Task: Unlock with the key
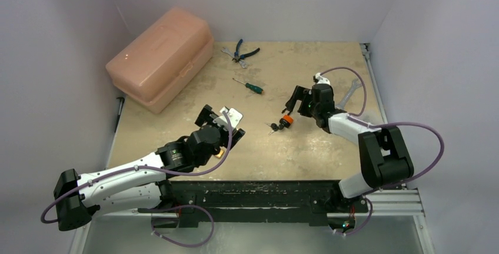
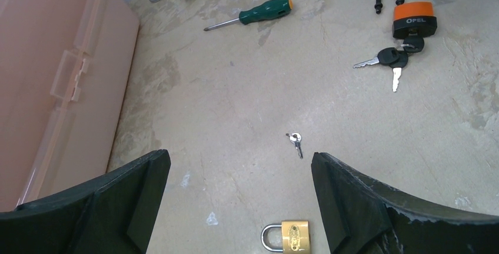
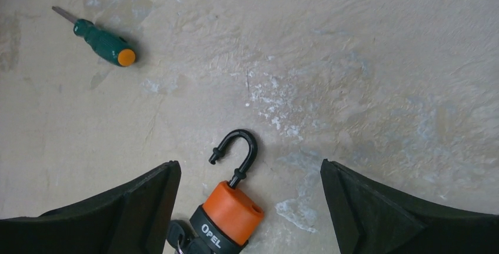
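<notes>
Right pincer (image 3: 248,163) spread, empty. The orange padlock (image 3: 230,214) lies between its fingers, shackle open. Probably heavy, rigid, slick: grasp the body's flat sides. Left pincer (image 2: 238,154) spread.

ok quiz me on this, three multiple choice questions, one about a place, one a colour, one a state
1. Where is the small loose key?
A) flat on the table, apart from the brass padlock
B) in the brass padlock's keyhole
C) on the floor

2. What colour is most of the screwdriver handle?
A) red
B) green
C) yellow

3. How is the shackle of the orange padlock?
A) shut at both ends
B) missing
C) open, one end free

Answers:
1 A, bare table shows between the key and the brass padlock.
2 B, the handle is green with only an orange end cap.
3 C, the hooked end hangs clear of the orange body.
</notes>
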